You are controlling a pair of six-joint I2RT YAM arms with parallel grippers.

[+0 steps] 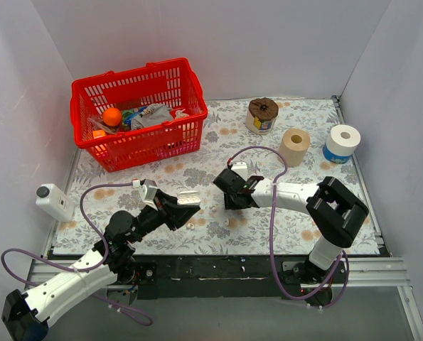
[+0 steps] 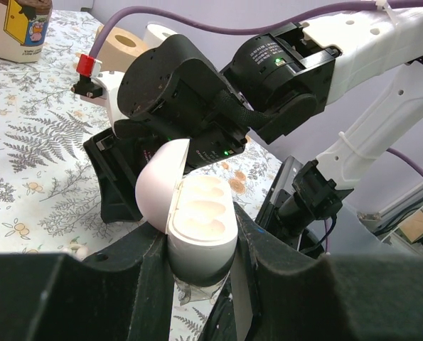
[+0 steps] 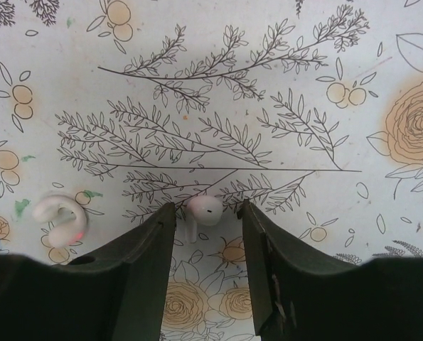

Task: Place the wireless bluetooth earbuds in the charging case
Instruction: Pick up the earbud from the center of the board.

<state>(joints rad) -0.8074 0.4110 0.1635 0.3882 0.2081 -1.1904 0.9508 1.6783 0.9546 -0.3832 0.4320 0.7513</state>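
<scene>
White walls [image 1: 282, 42] box in a table spread with a floral-print cloth [image 1: 218, 149]. A red plastic basket [image 1: 190, 89] holding an orange [image 1: 111, 116] and other odds and ends stands at the far left. At the far right are a brown-topped tub [image 1: 262, 114], a tan roll [image 1: 295, 146] and a white roll with a blue wrapper [image 1: 342, 143].

The left gripper [image 2: 200, 249] is clamped on the charging case [image 2: 200, 217], one finger pressed against each side of its lower body. It holds the case up off the cloth. The case's lid [image 2: 160, 186] is swung open to the left, and pale moulded hollows show inside. The left wrist view shows that nothing sits in them.

Just beyond the case, the right gripper [image 3: 206, 206] points down at a slant toward the cloth near the middle of the table. Its fingers [image 3: 151, 256] stand partly apart and straddle one small white earbud [image 3: 205, 211], which lies on the print with its stem pointing back toward the wrist. A sliver of cloth shows on each side of the earbud, so neither finger touches it and the gripper holds nothing. A second earbud [image 3: 60, 219], curled in outline, lies flat on the cloth to the left, outside the fingers and well apart from the first.
</scene>
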